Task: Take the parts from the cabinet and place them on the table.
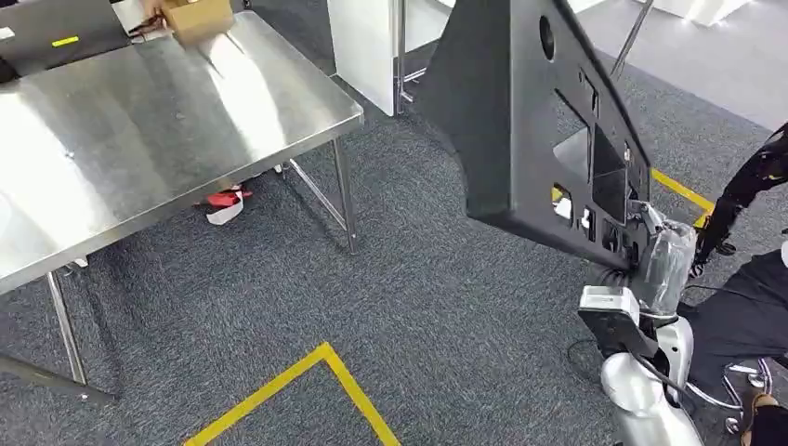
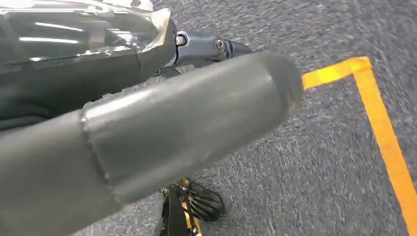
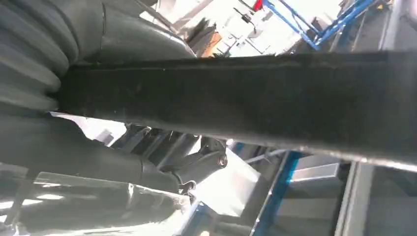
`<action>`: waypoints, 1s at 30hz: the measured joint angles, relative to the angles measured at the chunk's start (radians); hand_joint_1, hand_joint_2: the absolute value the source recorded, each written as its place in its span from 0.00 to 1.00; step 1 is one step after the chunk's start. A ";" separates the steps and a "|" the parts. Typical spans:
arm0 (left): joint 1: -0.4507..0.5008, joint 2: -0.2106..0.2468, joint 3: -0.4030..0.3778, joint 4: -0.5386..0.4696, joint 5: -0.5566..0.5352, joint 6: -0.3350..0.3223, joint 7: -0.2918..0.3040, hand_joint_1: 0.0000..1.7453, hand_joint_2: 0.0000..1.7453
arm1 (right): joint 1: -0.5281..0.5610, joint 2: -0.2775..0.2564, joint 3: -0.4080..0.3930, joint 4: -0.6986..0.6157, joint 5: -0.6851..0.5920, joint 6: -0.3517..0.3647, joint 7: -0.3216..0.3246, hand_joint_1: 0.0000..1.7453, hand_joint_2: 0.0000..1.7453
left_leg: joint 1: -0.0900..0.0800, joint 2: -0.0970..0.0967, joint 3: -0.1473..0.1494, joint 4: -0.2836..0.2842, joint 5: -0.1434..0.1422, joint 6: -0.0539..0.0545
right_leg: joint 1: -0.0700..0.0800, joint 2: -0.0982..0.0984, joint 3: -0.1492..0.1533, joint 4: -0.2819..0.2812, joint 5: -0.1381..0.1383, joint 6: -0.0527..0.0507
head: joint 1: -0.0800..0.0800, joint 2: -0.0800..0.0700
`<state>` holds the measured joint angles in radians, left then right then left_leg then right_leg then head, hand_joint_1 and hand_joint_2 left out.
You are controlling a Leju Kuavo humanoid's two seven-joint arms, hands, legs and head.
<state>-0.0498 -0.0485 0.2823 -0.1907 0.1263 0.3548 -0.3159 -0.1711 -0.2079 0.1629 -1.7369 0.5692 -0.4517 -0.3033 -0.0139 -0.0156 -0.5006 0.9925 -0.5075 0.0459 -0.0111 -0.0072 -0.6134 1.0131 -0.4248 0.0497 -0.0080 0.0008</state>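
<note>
The right hand (image 1: 662,265) sits nearest the head camera, low on the right, clamped on the lower edge of the big black panel (image 1: 520,121). Its fingers (image 3: 192,169) wrap under that edge in the right wrist view. From the grip the panel's long axis rises up and to the left, held well above the grey carpet (image 1: 418,316). The steel table (image 1: 139,130) lies far off to the left, so the carry must swing that way. The right arm alone bears the part. The left hand (image 2: 147,132) hangs over the carpet beside yellow floor tape (image 2: 383,132); I cannot tell whether its fingers are apart or curled. On the table's far corner sits a cardboard box (image 1: 195,19).
</note>
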 joint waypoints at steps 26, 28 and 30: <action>-0.003 -0.001 0.019 0.000 0.006 0.013 0.002 0.00 0.00 | 0.021 0.039 -0.024 -0.002 0.073 -0.011 0.018 1.00 1.00 | 0.006 -0.022 -0.071 -0.010 0.076 0.017 | -0.003 0.000 -0.099 0.257 -0.124 -0.013 | -0.006 0.000; -0.003 -0.003 0.019 0.000 0.006 0.014 0.002 0.00 0.00 | 0.016 0.042 -0.024 -0.003 0.085 -0.010 0.019 1.00 1.00 | 0.007 -0.041 -0.070 -0.004 0.072 0.011 | -0.009 0.013 0.000 0.058 -0.046 0.007 | -0.006 0.000; -0.003 -0.003 0.021 0.000 0.006 0.015 0.002 0.00 0.00 | 0.011 0.044 -0.024 -0.003 0.089 -0.007 0.021 1.00 1.00 | -0.001 -0.056 -0.079 0.009 0.063 -0.002 | -0.009 0.043 0.040 -0.009 -0.027 -0.006 | -0.005 0.000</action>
<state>-0.0533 -0.0519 0.3033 -0.1907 0.1328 0.3700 -0.3143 -0.1597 -0.1640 0.1385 -1.7399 0.6580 -0.4586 -0.2827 -0.0151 -0.0716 -0.5792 1.0011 -0.4445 0.0439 -0.0196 0.0356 -0.5733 1.0046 -0.4522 0.0439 -0.0129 0.0008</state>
